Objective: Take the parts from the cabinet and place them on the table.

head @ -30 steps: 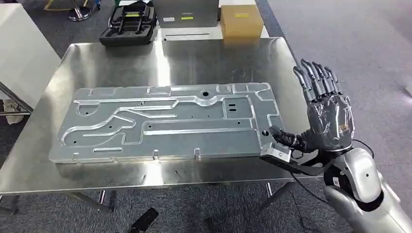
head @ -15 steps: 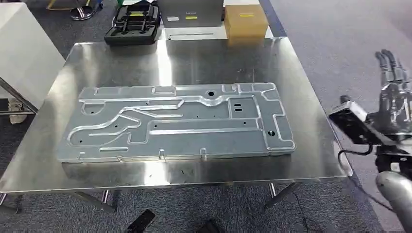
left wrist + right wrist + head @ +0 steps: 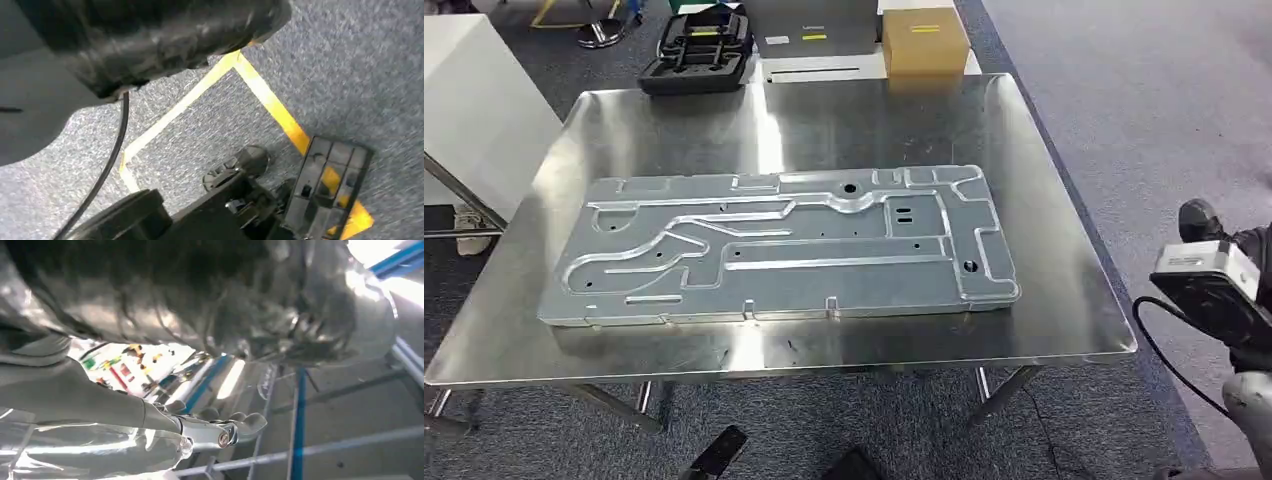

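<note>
Withdrawn off the steel table's (image 3: 1044, 180) edge, right hand (image 3: 165, 300), fingers indiscernible; ribbed metal panel (image 3: 774, 245) lies flat.

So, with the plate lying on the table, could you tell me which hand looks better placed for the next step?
Probably the right: its arm is raised beside the table's right edge, near the metal plate. The left wrist view looks down at carpet, suggesting that arm hangs low.

The table (image 3: 1044, 200) is showing polished sheet metal, glossy and mirror-like. The large plate (image 3: 774, 250) on it is looking like duller, satin grey metal with raised ribs. The box (image 3: 924, 40) behind is appearing as matt brown cardboard, the tray (image 3: 696, 55) as matt black plastic, and the floor (image 3: 1144, 100) as rough grey carpet.
</note>
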Motion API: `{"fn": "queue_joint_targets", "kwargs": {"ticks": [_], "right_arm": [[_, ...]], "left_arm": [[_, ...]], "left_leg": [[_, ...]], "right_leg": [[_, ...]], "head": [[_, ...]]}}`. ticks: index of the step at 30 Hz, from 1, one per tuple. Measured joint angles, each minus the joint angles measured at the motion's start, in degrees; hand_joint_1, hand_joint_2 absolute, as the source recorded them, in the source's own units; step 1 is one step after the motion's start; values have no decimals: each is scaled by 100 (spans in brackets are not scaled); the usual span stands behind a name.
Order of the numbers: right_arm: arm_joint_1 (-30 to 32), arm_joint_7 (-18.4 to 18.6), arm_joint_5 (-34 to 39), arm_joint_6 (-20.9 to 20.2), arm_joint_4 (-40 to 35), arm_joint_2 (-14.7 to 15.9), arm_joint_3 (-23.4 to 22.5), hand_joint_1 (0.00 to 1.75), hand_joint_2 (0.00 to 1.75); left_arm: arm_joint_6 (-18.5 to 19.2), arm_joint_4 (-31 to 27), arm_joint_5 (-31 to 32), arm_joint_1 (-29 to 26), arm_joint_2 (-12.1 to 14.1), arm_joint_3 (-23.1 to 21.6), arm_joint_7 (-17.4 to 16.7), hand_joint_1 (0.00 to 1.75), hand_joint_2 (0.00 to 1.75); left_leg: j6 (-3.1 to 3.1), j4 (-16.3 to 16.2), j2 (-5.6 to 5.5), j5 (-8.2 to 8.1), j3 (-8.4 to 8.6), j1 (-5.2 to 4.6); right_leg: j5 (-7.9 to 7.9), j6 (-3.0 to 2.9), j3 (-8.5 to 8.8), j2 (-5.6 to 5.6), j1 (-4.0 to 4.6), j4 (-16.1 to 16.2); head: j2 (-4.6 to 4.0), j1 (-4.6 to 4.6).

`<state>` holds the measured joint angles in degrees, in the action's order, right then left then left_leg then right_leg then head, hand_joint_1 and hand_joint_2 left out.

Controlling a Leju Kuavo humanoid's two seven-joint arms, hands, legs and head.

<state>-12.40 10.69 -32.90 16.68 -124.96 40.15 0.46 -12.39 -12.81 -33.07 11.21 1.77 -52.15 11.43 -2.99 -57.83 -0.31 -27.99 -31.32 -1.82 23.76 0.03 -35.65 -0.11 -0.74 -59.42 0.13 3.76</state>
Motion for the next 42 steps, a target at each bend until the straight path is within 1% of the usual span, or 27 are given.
{"fn": "queue_joint_targets", "kwargs": {"ticks": [2, 3, 5, 7, 8, 9, 10, 12, 13, 14, 18, 19, 20, 22, 23, 25, 27, 28, 29, 30, 33, 34, 36, 38, 39, 40, 42], "right_arm": [[-25, 7, -72, -4, -129, -72, 111, 0, 0], [-41, 11, -116, -7, -208, -92, 151, 0, 0], [-112, 24, -153, -15, -330, -129, 232, 0, 0], [-134, 26, -177, -20, -424, -175, 321, 0, 0], [-136, 26, -186, -31, -448, -205, 369, 0, 0], [-155, 26, -188, -39, -461, -223, 411, 0, 0], [-179, 26, -188, -44, -487, -251, 468, 0, 0], [-252, 26, -186, -46, -535, -291, 575, 0, 0], [-297, 22, -183, -48, -555, -308, 625, 0, 0], [-354, 11, -179, -55, -570, -330, 689, 0, 0], [-496, -13, -162, -122, -616, -417, 986, 0, 0], [-539, -17, -170, -140, -627, -428, 1044, 0, 0], [-571, -17, -223, -142, -649, -444, 1093, 0, 0], [-659, 13, -341, -157, -677, -461, 1199, 0, 0], [-674, 26, -376, -179, -680, -468, 1248, 0, 0], [-678, 43, -406, -195, -682, -496, 1333, 0, 0], [-688, 70, -404, -192, -684, -509, 1383, 0, 0], [-690, 79, -402, -182, -699, -509, 1398, 0, 0], [-688, 83, -400, -175, -717, -509, 1407, 0, 0], [-703, 83, -396, -166, -730, -511, 1421, 0, 0], [-706, 85, -358, -140, -743, -522, 1436, 0, 0], [-706, 87, -332, -122, -743, -524, 1438, 0, 0], [-712, 85, -299, -105, -758, -529, 1460, 0, 0], [-693, 83, -286, -105, -767, -544, 1501, 0, 0], [-693, 83, -286, -105, -767, -548, 1512, 0, 0], [-691, 83, -286, -103, -769, -551, 1539, 0, 0], [-693, 72, -286, -101, -774, -557, 1571, 0, 0]], "left_arm": [[0, 0, -31, -8, -4, 24, 2, 0, 0], [-2, 0, -33, -14, -26, 33, 9, 0, 0], [-2, -2, -39, -11, -55, 65, 11, 0, 0], [-4, -2, -48, -12, -74, 83, 11, 0, 0], [-4, -4, -50, -16, -81, 103, 9, 0, 0], [-4, -7, -55, -16, -90, 111, 9, 0, 0], [-2, -13, -57, -17, -94, 120, 4, 0, 0], [0, -31, -61, -13, -118, 155, -2, 0, 0], [2, -31, -79, -7, -120, 170, -7, 0, 0], [11, -31, -96, 0, -120, 186, -7, 0, 0], [77, -31, -129, -22, -114, 216, 4, 0, 0], [87, -31, -133, -23, -114, 221, 9, 0, 0], [94, -31, -136, -30, -114, 225, 9, 0, 0], [101, -31, -133, -30, -122, 258, 9, 0, 0], [103, -31, -133, -31, -127, 264, 9, 0, 0], [101, -31, -133, -33, -127, 284, 9, 0, 0], [98, -31, -131, -32, -127, 302, 7, 0, 0], [98, -31, -129, -24, -123, 302, 7, 0, 0], [98, -31, -127, -12, -116, 304, 7, 0, 0], [98, -31, -125, 6, -105, 310, 7, 0, 0], [101, -31, -122, -19, -105, 317, 4, 0, 0], [103, -31, -122, -25, -118, 317, 4, 0, 0], [103, -31, -116, -16, -129, 317, -2, 0, 0], [103, -31, -116, -20, -129, 319, -4, 0, 0], [103, -31, -116, -23, -129, 319, -4, 0, 0], [101, -31, -116, -23, -131, 319, -7, 0, 0], [103, -31, -116, -25, -131, 319, -11, 0, 0]], "left_leg": [[-55, 21, -3, 63, -18, -28], [-80, 174, 6, 186, 19, 36], [-96, 235, 28, 306, -44, 40], [-114, 228, 33, 401, -180, 39], [-105, 218, 33, 444, -249, 38], [-101, 196, 32, 485, -328, 42], [-84, 157, 32, 529, -430, 57], [-27, 38, 26, 585, -614, 92], [3, -52, 23, 600, -684, 85], [44, -108, 15, 616, -766, 76], [152, -106, -13, 790, -825, 101], [187, -197, -9, 617, -887, 129], [219, -474, -2, 230, -1022, 133], [254, -1318, 1, -452, -1239, 146], [253, -1683, 0, -599, -1281, 148], [214, -1826, -1, -388, -1113, 141], [139, -1171, -1, -37, -510, 106], [94, -642, -8, -62, -70, 71], [56, -129, -6, -293, 268, 42], [61, 80, -8, -328, 376, 29], [-12, 133, -1, -128, 279, 15], [-4, 225, 17, -18, 260, 43], [-109, 237, 63, 128, 116, 44], [-116, 219, 67, 272, -70, 36], [-112, 203, 71, 329, -160, 36], [-101, 171, 75, 397, -286, 40], [-62, 70, 75, 505, -526, 60]], "right_leg": [[-65, 58, 3, -4, -17, 49], [-45, 80, -16, -2, -4, 25], [418, 103, -146, 6, -3, -337], [1020, 149, -358, 4, -36, -1146], [1149, 178, -390, 3, -48, -1408], [1142, 195, -368, 3, -57, -1516], [991, 225, -228, 2, -85, -1391], [608, 290, 348, -1, -149, -581], [670, 328, 619, 6, -185, -125], [716, 264, 690, 46, -90, -22], [563, 28, 501, 59, -81, -38], [496, -28, 463, 22, -82, -35], [423, -57, 380, 22, -75, -35], [286, -101, 194, 11, -55, -38], [218, -110, 100, 6, -35, -41], [90, -115, -78, 4, -7, -47], [-46, -101, -248, 9, 0, -48], [-101, -87, -280, 8, -5, -49], [-138, -60, -301, 8, 1, -48], [-188, -29, -299, -11, -10, -37], [-383, 73, -289, -11, -35, 94], [-327, 83, -310, 0, -1, 56], [407, 94, -498, 14, -6, -450], [936, 136, -641, 14, -21, -1294], [943, 145, -650, 14, -28, -1542], [749, 169, -578, 12, -48, -1652], [320, 220, -109, 5, -107, -1203]], "head": [[0, -9], [0, -9], [0, -18], [0, -18], [0, -15], [0, -18], [0, -20], [0, -18], [0, -22], [0, -26], [0, -31], [0, -38], [0, -15], [0, -11], [0, -11], [0, -11], [0, -13], [0, -9], [0, -9], [0, -24], [0, 0], [0, -11], [0, -13], [0, -20], [0, -22], [0, -24], [0, -22]]}}
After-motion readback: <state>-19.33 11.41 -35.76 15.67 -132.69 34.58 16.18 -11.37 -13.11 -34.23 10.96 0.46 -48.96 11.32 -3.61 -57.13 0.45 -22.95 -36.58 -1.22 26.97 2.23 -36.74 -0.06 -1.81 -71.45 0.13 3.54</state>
